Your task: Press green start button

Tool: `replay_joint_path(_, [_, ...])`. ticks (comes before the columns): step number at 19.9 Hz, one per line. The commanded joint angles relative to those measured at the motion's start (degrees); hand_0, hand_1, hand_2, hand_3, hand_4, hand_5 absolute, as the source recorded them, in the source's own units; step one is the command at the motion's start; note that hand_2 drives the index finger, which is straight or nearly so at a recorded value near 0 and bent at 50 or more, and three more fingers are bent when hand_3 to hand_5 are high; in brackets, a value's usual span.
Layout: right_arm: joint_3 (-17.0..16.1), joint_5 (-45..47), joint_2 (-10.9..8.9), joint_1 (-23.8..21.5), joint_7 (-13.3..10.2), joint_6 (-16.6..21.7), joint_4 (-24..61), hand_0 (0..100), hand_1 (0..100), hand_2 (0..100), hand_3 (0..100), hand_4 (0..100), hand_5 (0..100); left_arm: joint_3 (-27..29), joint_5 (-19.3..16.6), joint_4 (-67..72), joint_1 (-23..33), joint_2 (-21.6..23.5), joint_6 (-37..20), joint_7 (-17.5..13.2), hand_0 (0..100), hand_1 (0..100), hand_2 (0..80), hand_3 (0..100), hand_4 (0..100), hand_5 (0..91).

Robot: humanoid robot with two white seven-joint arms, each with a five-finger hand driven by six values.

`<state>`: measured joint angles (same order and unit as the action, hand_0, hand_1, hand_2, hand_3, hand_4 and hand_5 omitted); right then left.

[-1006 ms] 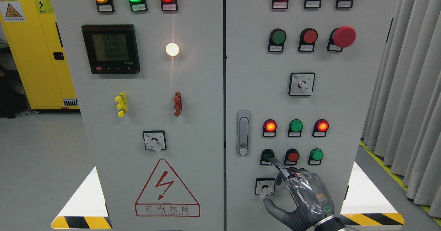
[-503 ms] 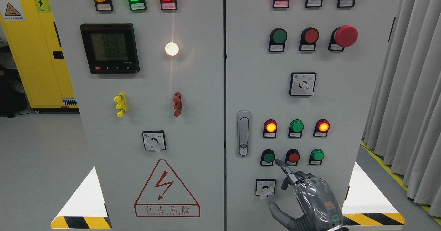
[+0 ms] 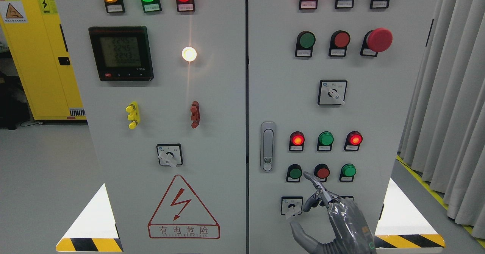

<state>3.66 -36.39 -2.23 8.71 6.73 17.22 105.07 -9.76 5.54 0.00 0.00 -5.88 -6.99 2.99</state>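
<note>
The green start button (image 3: 294,173) sits at the left end of the lower button row on the right cabinet door (image 3: 273,76). My right hand (image 3: 335,214) comes up from the bottom right with its index finger (image 3: 314,184) stretched out and the other fingers curled. The fingertip lies just right of the green button, between it and the red button (image 3: 322,171), and is off the green cap. The hand holds nothing. My left arm does not show.
A rotary switch (image 3: 291,205) sits just left of my hand, under the buttons. Another green button (image 3: 348,170) ends the row, with indicator lamps (image 3: 325,138) above. A door handle (image 3: 268,146) is at the left. Curtains (image 3: 451,95) hang at the right.
One second ago my index fingertip rested on the green start button. It has since drawn back and shifted right, and now sits off the button; the hand has risen slightly.
</note>
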Motion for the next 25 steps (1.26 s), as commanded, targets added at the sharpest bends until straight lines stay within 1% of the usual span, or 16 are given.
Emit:
replay_joint_path(1, [4.69,17.20,-0.06,-3.61,3.73,-0.08,2.24,43,55,0,31,33,24,0.00,0.00,-1.67,0.44,0.00,0.05,0.00,12,56,0.0,0,0,0.0])
replay_joint_path(2, [4.86,19.14,-0.06,-3.61,3.82,-0.25,2.24,43,55,0,28,30,23,0.00,0.00,-1.67,0.44,0.00,0.05,0.00,12,56,0.0,0,0,0.0])
replay_joint_path(3, [4.87,20.64,-0.06,-3.70,3.82,-0.34,2.16,44,54,0,23,26,18,0.00,0.00,-1.67,0.44,0.00,0.05,0.00,12,56,0.0,0,0,0.0])
replay_joint_path(4, [4.78,21.87,-0.06,-3.70,3.82,-0.34,2.16,46,53,0,5,8,1,0.00,0.00,-1.67,0.44,0.00,0.05,0.00,12,56,0.0,0,0,0.0])
replay_joint_path(5, [4.78,23.10,0.03,-4.05,3.73,-0.34,2.24,46,53,0,3,5,0,0.00,0.00,-1.67,0.44,0.00,0.05,-0.09,12,56,0.0,0,0,0.0])
replay_joint_path(6, [4.69,24.42,0.03,-4.31,3.73,-0.34,2.24,46,52,0,0,1,0,0.00,0.00,-1.67,0.44,0.00,0.05,0.00,12,56,0.0,0,0,0.0])
replay_joint_path(8, [4.78,26.62,0.03,-4.75,3.73,-0.52,2.24,46,51,0,0,0,0,0.00,0.00,-1.67,0.44,0.08,0.05,-0.09,12,56,0.0,0,0,0.0])
replay_joint_path(11, [4.78,27.07,-0.06,-5.98,3.73,-0.52,2.16,46,48,0,0,0,0,0.00,0.00,-1.67,0.44,0.00,0.05,-0.09,12,56,0.0,0,0,0.0])
replay_joint_path(17, [4.78,27.51,0.03,-7.30,3.82,-0.52,2.07,40,47,0,0,0,0,0.00,0.00,-1.67,0.44,0.00,0.05,0.00,12,56,0.0,0,0,0.0])
replay_joint_path(20, [4.87,29.26,-0.06,-7.48,3.91,-0.61,2.07,35,48,0,0,0,0,0.00,0.00,-1.67,0.44,0.00,0.05,-0.09,12,56,0.0,0,0,0.0])
replay_joint_path(25, [4.51,29.44,-0.06,-7.31,4.00,-0.69,1.89,34,48,0,0,0,0,0.00,0.00,-1.67,0.44,0.00,0.05,-0.09,12,56,0.0,0,0,0.0])
